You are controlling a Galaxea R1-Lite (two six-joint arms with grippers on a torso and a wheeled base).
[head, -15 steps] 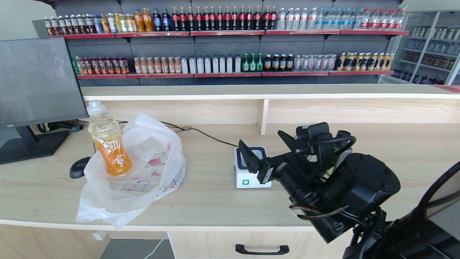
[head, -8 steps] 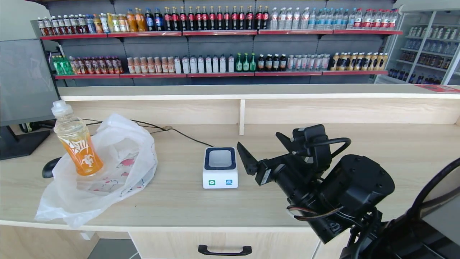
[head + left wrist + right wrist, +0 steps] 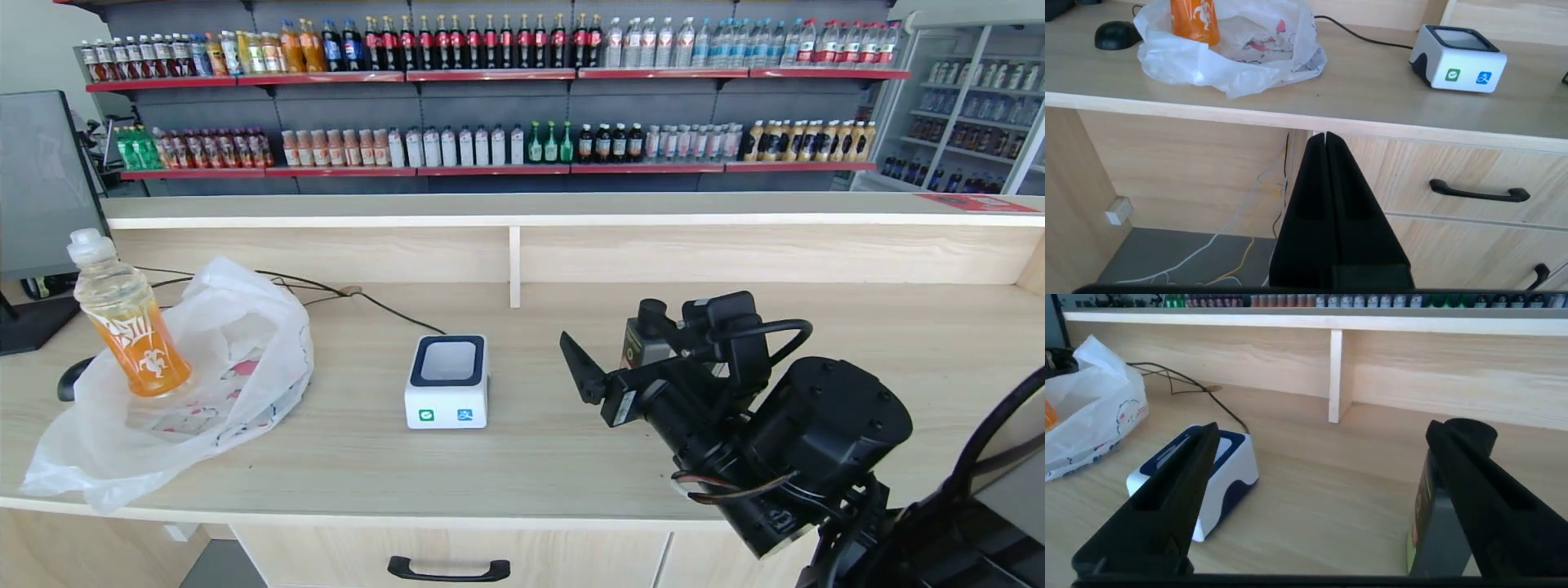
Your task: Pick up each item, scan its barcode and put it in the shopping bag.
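Here we are at the small dark bottle (image 3: 645,347), upright on the counter (image 3: 522,457), off to the right of the scanner (image 3: 447,380). The right gripper (image 3: 1323,437) is at it with its fingers spread wide and nothing in them. The bottle sits hard by one finger rather than centred in the gap, and we cannot tell whether they are touching.

That offset is our first worry. If the fingers close from here, the near one meets the bottle first and could shove or tip it before the far one arrives. A tall, narrow thing like that looks easy to topple.

Next is the scan. We cannot see a barcode from here, so the label may need turning towards the scanner's window, and a loose hold could let the bottle slip as it turns.

Then the shopping bag (image 3: 237,327), slumped on the far left of the counter with the orange bottle (image 3: 131,327) standing in its folds, inside or on top we cannot say. Its mouth looks collapsed, so a drop-in could knock that bottle over.

The left gripper (image 3: 1327,143) hangs below the counter edge, fingers pressed together on nothing, so it is not placed to steady the bag.
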